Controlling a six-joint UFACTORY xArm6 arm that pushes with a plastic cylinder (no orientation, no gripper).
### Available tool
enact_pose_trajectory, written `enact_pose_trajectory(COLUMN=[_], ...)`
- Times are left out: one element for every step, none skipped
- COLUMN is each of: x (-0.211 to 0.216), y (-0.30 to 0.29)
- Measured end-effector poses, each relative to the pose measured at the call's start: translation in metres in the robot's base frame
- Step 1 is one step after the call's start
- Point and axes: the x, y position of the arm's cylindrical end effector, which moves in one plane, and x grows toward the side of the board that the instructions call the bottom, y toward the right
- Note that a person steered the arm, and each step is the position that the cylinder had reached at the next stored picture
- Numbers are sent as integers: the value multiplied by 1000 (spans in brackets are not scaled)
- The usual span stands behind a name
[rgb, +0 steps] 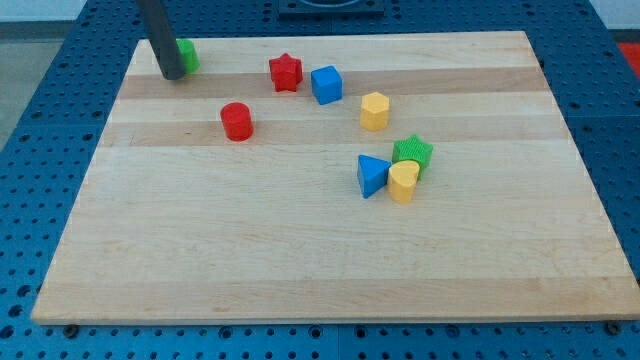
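Starting at the view's left: my tip (172, 75) is seen set down on the wooden board (300, 260) near its top-left corner, the dark rod rising out of the view's top edge. No jaws or fingers are carried, so nothing is grasped; the rod simply ends in the tip. A green block (188, 54) is found directly behind the rod, on its right side, partly hidden by it. Its shape looks cylindrical. It appears to be touching or just beside the rod, but contact cannot be confirmed.

To the right of the tip and lower in the view, a red cylinder (237, 121) is noted, near but apart. Further right, at about the tip's height, a red star (285, 72) is recorded, with a blue cube (326, 85) just beside it on its right. Beyond those, a yellow hexagonal block (374, 111) stands alone.

Well apart from the tip, toward the right and lower, a cluster of three is logged: a blue triangular block (372, 175), a yellow block (403, 182) with a rounded top, and a green star (413, 153) behind them. The three appear to be touching or nearly so.

The board's left edge and top edge lie close to the tip. Bare wood is seen below the tip, down the left side, and across the whole lower half. The board is surrounded by a blue perforated surface (40, 100).
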Motion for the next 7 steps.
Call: enact_pose_trajectory(x=[-10, -13, -13, -6, 10, 8, -14], y=[0, 0, 0, 0, 8, 35, 52])
